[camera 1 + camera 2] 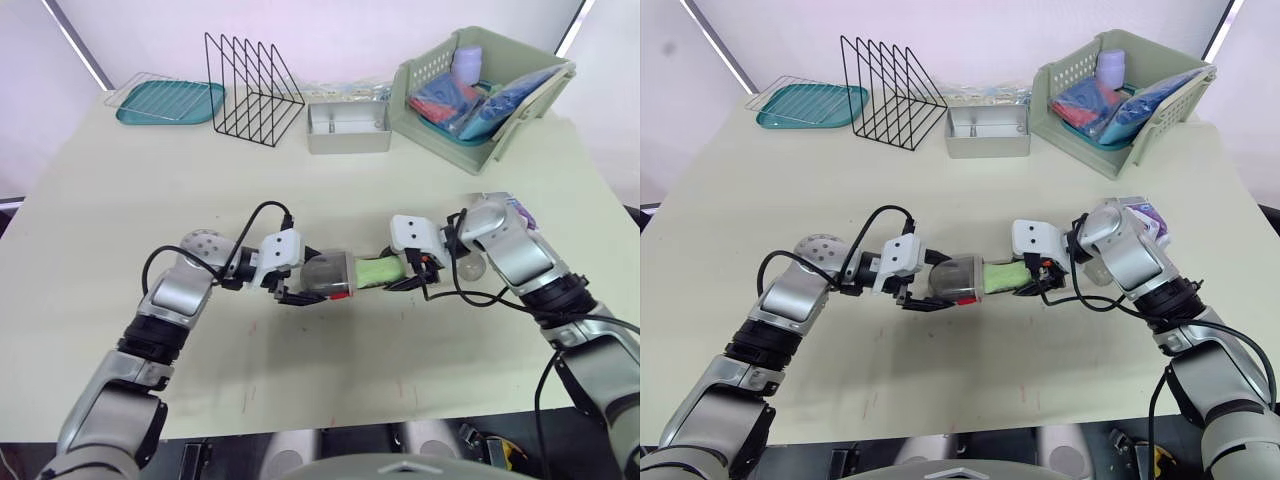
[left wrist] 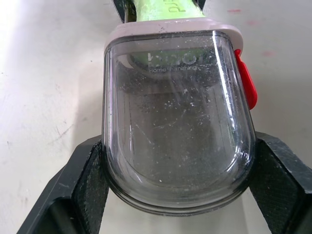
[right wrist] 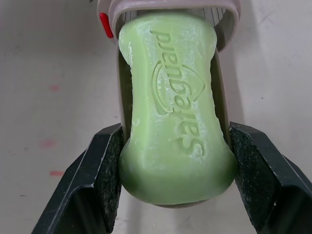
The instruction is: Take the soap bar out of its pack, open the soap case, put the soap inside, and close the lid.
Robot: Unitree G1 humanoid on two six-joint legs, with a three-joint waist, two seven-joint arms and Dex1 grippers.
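At table centre, right claw gripping one green soap bar, left claw gripping one clear soap case

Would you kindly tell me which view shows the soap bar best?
Right wrist view: the soap bar lies close, lettering readable, in the right tool. Eye views show a small green strip; the left wrist view, its end beyond the soap case.

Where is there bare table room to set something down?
Free: the table strip between the back row and the arms, plus the front edge. Crowded: the back, with teal tray, wire rack, metal box, basket; and the centre, where left gripper holds the soap case and right gripper the soap bar.
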